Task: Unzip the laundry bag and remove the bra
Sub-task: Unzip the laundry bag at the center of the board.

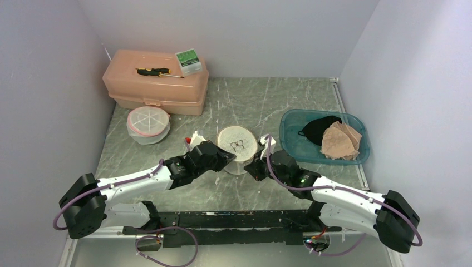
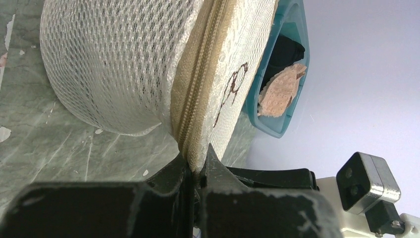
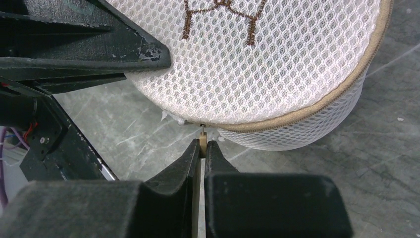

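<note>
The laundry bag (image 1: 237,143) is a round white mesh drum with a tan zipper band, standing mid-table between both arms. My left gripper (image 1: 225,160) is at its left side. In the left wrist view, that gripper (image 2: 198,166) is shut on the bag's zippered seam (image 2: 195,84). My right gripper (image 1: 255,166) is at the bag's right front. In the right wrist view, it (image 3: 203,147) is shut on the small tan zipper pull (image 3: 203,140) under the bag's rim (image 3: 307,106). The bra is hidden; nothing shows through the mesh.
A teal bin (image 1: 295,146) at the right holds black and beige garments. A pink toolbox (image 1: 156,83) stands at the back left with a screwdriver and a green box on top. A second round mesh bag (image 1: 148,123) with pink trim sits before it. Walls enclose three sides.
</note>
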`<state>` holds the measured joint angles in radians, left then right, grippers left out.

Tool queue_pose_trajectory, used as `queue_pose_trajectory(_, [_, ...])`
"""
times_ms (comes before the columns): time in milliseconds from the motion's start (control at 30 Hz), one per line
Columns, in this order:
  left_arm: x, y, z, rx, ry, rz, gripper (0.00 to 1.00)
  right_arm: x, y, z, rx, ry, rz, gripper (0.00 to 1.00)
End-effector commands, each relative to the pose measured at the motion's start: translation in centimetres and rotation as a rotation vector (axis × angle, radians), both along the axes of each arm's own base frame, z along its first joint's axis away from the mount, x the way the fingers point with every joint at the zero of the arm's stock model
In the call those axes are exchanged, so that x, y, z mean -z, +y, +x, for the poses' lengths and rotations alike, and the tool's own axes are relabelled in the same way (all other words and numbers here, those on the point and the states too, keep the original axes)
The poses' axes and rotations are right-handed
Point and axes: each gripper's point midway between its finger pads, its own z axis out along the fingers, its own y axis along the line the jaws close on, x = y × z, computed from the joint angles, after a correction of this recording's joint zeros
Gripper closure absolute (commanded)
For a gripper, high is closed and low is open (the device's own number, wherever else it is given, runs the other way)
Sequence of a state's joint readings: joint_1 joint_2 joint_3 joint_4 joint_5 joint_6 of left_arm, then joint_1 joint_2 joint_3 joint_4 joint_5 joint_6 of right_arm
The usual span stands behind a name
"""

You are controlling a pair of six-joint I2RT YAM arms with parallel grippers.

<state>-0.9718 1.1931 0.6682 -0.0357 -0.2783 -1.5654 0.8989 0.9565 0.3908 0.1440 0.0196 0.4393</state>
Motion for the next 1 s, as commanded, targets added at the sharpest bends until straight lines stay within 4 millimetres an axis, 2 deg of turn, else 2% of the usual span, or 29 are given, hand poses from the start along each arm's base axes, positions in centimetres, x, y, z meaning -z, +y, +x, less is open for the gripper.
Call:
queue_pose_trajectory(0, [-1.5,-0.1,0.5,-0.008,-0.028,-0.008,0.97,-2.9,0.5,1.0,0.016,-0.074,0.044,0.99])
queue_pose_trajectory(233, [-1.3,0.3,0.3,-0.009,-0.030,0.003,0.97,-2.1,-0.6,0.7,0.037,-0.068,0.025,1.00])
queue_pose_trajectory(733, [-1.2,0.1,-0.6,0.092,-0.056,0.072,0.97,0.5,-4.7,2.8,0.292,-0.028,-0.100,1.00])
queue_pose_trajectory(833, [-1.0,-0.1,-0.9,0.117,-0.060,0.086,0.97,0.3,-5.2,3.2,0.333,-0.031,-0.092,1.00])
queue_pose_trajectory(967, [-1.2,0.3,-0.9,0.166,-0.111,0.144,0.97,-1.1,-4.7,3.1,0.276,-0.081,-0.084,1.00])
